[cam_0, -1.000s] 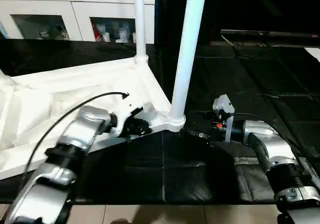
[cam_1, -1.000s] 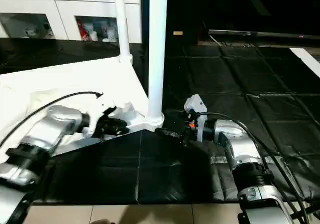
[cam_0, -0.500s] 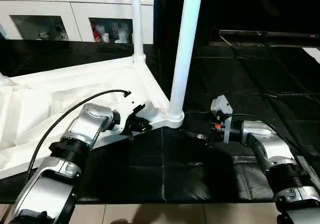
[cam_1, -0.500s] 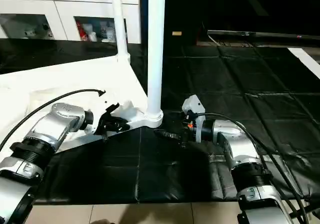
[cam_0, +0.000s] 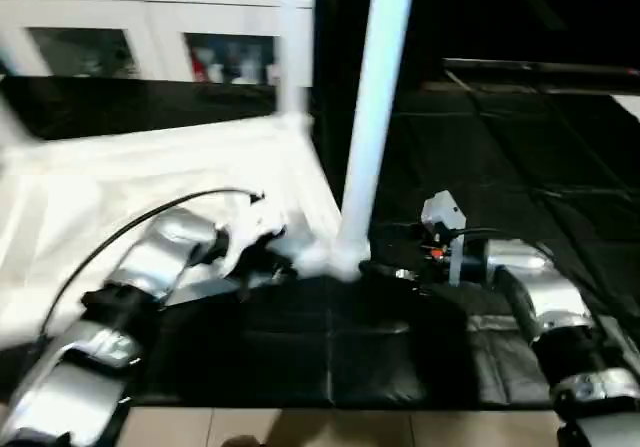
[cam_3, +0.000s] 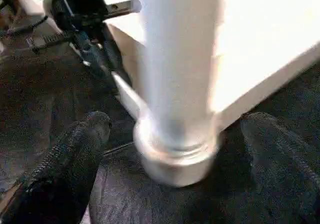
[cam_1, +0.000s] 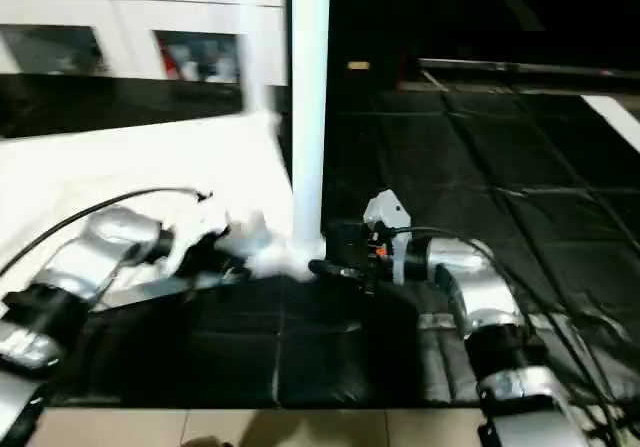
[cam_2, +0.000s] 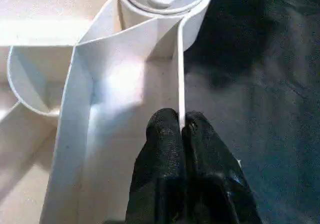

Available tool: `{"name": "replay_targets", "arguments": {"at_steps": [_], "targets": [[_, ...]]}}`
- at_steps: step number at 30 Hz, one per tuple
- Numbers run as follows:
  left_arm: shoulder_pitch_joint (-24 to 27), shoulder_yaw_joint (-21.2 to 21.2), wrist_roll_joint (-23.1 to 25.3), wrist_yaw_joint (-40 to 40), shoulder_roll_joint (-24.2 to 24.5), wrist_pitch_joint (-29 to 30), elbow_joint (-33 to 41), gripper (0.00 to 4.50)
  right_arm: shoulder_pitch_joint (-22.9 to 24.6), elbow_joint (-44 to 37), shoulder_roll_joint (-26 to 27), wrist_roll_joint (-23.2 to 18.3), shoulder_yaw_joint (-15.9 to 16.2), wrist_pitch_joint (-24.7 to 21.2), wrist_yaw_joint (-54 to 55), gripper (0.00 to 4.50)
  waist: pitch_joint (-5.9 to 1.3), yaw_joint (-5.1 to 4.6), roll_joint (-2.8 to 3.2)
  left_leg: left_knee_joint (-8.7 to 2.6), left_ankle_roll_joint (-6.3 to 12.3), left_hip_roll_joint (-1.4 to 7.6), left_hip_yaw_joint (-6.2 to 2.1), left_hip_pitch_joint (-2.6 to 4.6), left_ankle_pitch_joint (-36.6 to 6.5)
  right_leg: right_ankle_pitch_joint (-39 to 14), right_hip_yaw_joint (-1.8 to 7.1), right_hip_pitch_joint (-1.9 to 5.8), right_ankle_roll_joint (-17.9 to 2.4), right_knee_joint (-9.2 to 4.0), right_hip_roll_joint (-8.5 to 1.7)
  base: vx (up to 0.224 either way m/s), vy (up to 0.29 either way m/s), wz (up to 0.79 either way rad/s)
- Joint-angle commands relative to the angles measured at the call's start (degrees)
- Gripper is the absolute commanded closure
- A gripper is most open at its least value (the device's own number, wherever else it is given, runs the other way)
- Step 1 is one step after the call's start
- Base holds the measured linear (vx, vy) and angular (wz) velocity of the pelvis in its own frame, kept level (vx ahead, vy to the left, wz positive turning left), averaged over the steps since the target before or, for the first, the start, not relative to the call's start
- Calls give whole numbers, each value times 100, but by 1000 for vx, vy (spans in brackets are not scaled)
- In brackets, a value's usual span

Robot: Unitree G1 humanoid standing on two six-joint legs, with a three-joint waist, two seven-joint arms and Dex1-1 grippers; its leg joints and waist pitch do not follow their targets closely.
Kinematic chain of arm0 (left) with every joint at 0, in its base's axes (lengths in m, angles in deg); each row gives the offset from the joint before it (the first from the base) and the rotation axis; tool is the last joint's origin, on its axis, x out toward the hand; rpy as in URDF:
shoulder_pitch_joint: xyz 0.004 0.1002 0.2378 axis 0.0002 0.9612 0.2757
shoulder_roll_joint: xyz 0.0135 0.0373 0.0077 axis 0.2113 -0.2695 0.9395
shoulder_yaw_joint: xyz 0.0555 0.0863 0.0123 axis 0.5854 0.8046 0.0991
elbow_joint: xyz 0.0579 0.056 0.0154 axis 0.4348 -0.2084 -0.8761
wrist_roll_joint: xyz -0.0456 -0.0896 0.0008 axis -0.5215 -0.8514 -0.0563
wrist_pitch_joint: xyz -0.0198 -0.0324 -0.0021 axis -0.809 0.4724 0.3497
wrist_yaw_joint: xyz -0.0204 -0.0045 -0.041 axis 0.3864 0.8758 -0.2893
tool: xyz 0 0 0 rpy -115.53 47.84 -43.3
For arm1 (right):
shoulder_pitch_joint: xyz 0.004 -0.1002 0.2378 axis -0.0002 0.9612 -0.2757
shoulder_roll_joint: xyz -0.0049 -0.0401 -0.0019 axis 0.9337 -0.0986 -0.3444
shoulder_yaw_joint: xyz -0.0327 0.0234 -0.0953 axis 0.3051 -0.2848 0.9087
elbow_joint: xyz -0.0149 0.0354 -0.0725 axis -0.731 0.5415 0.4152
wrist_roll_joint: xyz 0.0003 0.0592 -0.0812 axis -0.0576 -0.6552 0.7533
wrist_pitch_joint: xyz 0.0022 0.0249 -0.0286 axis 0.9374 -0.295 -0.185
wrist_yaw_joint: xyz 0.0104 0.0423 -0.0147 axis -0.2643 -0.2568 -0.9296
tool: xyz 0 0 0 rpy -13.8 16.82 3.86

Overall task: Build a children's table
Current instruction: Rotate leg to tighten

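Stood on black quilted mats [cam_0: 500, 147] over a pale floor [cam_0: 300, 429]. White glass-door cabinet [cam_0: 150, 47] behind, small items inside; dark beyond on the right.

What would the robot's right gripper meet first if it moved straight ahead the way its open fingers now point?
Most likely the upright table leg at its corner socket: the right gripper is open, one finger on each side of it. Depth is uncertain.

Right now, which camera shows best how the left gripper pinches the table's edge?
The left wrist view: the left gripper is shut on the table's thin side wall, close up. The eye views show it small and blurred at that rim.
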Motion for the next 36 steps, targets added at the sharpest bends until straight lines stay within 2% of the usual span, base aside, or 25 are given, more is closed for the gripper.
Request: {"name": "replay_targets", "arguments": {"at_steps": [1,4,5,10,11,14,15,19,21,25,26,32,34,36], "targets": [[92,301,-57,-521,-5,-301,183,446,-180,90,-9,-27,121,103,-360,0,-391,-19,69,-376,184,192,-26,105,-1335,-1043,305,299,-1330,-412,-372,0,0,0],[112,355,-59,-674,59,-403,181,446,-223,132,7,-71,178,112,-599,0,-379,19,73,-399,87,212,-30,143,-1552,-1267,317,274,-1267,-431,-375,0,0,0],[110,375,-58,-753,88,-480,154,450,-245,149,13,-101,222,101,-769,29,-379,30,71,-402,86,205,-34,134,-1604,-1307,314,288,-1266,-427,-377,0,0,0],[124,411,-78,-1066,177,-592,224,450,-448,379,67,-233,377,-122,-1419,54,-396,31,57,-401,101,203,-50,94,-1468,-1227,309,318,-1285,-397,-389,0,0,0],[124,423,-87,-1139,196,-592,263,450,-544,507,100,-226,422,-135,-1578,79,-399,34,70,-394,102,206,-44,105,-1457,-1225,310,299,-1291,-398,-390,0,0,0],[115,432,-69,-1175,199,-639,250,450,-652,687,150,-188,459,-90,-1683,79,-402,37,71,-390,94,209,-40,109,-1419,-1150,313,293,-1344,-388,-389,0,0,0],[109,431,-65,-1184,197,-653,240,450,-678,734,165,-180,459,-73,-1690,119,-405,44,74,-391,81,212,-40,114,-1393,-1110,313,294,-1353,-383,-387,0,0,0],[95,427,-91,-1212,191,-670,224,450,-756,881,210,-149,469,-8,-1733,128,-403,56,70,-396,68,212,-43,106,-1421,-1093,309,298,-1350,-375,-385,0,0,0],[112,417,-105,-1248,189,-655,241,450,-800,989,235,-134,473,9,-1778,160,-402,56,70,-394,56,209,-40,113,-1453,-1198,311,296,-1331,-389,-392,0,0,0],[148,404,-119,-1280,188,-619,273,450,-828,1104,261,-126,491,20,-1854,171,-409,51,62,-390,72,208,-43,99,-1394,-1167,310,304,-1326,-376,-393,0,0,0],[159,401,-123,-1280,186,-601,278,450,-820,1124,266,-121,497,34,-1877,200,-408,50,72,-391,72,210,-43,104,-1397,-1176,308,299,-1338,-379,-392,0,0,0],[202,360,-183,-1241,139,-467,264,450,-722,1116,290,-143,509,18,-1947,238,-412,41,85,-391,70,210,-44,108,-1395,-1035,307,303,-1381,-364,-377,0,0,0],[173,284,-221,-1087,48,-307,219,450,-662,1067,305,-200,466,-47,-1931,241,-408,41,95,-392,68,209,-41,112,-1423,-1057,307,300,-1387,-370,-378,0,0,0],[86,124,-273,-714,-160,-76,72,450,-482,878,337,-309,386,-134,-1829,245,-400,57,74,-388,86,209,-30,126,-1443,-1145,315,297,-1356,-395,-380,0,0,0]]}}
